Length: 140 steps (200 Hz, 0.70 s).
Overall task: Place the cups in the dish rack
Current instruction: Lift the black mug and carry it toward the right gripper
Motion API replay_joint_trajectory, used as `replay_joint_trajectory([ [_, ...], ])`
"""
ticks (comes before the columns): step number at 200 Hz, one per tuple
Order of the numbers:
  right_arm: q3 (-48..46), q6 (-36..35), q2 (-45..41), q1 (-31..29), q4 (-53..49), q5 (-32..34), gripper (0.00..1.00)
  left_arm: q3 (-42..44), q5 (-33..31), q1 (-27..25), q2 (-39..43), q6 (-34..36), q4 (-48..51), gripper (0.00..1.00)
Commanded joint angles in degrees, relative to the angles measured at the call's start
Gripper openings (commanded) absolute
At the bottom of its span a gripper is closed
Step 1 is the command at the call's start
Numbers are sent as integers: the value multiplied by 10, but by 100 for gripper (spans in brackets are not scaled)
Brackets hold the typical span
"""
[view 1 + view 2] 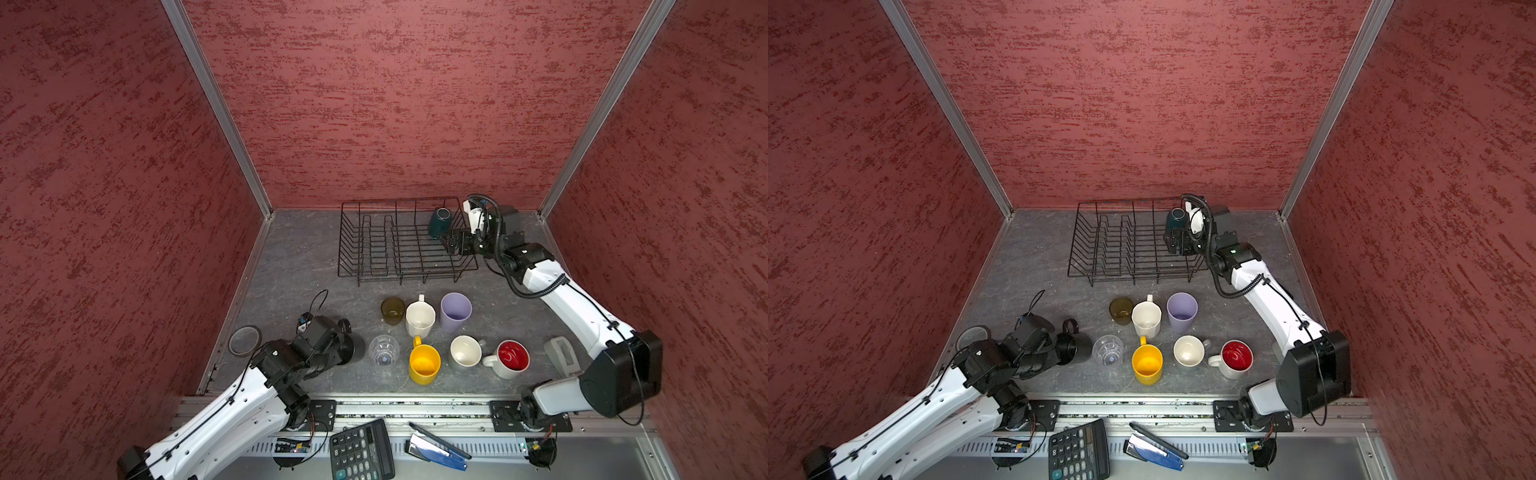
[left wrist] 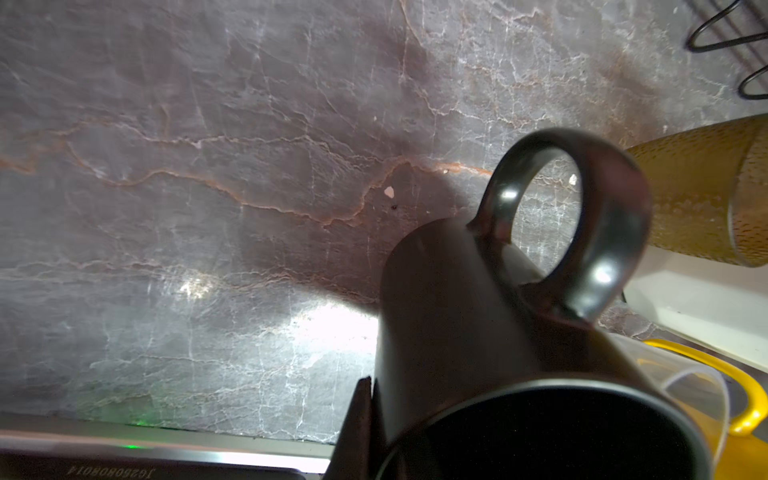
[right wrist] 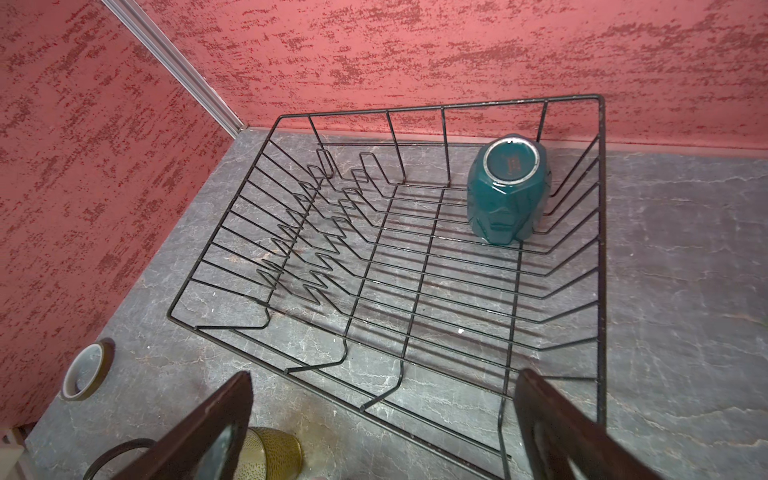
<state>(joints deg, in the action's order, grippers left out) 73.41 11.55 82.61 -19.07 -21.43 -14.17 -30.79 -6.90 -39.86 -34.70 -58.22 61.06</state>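
Note:
My left gripper (image 1: 341, 353) is shut on the rim of a black mug (image 1: 352, 347) at the table's front left. The wrist view shows one finger (image 2: 358, 419) against the outside of the black mug (image 2: 457, 316), which is tilted. My right gripper (image 1: 453, 243) hangs open over the right end of the black wire dish rack (image 1: 411, 277). A teal mug (image 3: 505, 195) stands upside down in the rack's far right corner. In front of the rack stand an olive glass (image 1: 392, 309), white mug (image 1: 420, 319), lavender tumbler (image 1: 455, 311), clear glass (image 1: 383, 350), yellow mug (image 1: 424, 365), grey mug (image 1: 466, 351) and red-inside mug (image 1: 512, 358).
A tape roll (image 1: 245, 340) lies by the left wall. A grey object (image 1: 561, 355) sits under the right arm. A calculator (image 1: 360, 451) and a stapler (image 1: 436, 449) lie beyond the front rail. Red walls enclose the table on three sides.

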Motion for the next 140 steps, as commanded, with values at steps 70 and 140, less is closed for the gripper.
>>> replay_joint_trajectory([
  [70, -103, 35, -91, -2, 205, -152, 99, -100, 18, 18, 132, 75, -80, 0],
  [140, -158, 86, -122, -3, 335, -357, 99, -109, 234, 126, 85, 124, -285, 0],
])
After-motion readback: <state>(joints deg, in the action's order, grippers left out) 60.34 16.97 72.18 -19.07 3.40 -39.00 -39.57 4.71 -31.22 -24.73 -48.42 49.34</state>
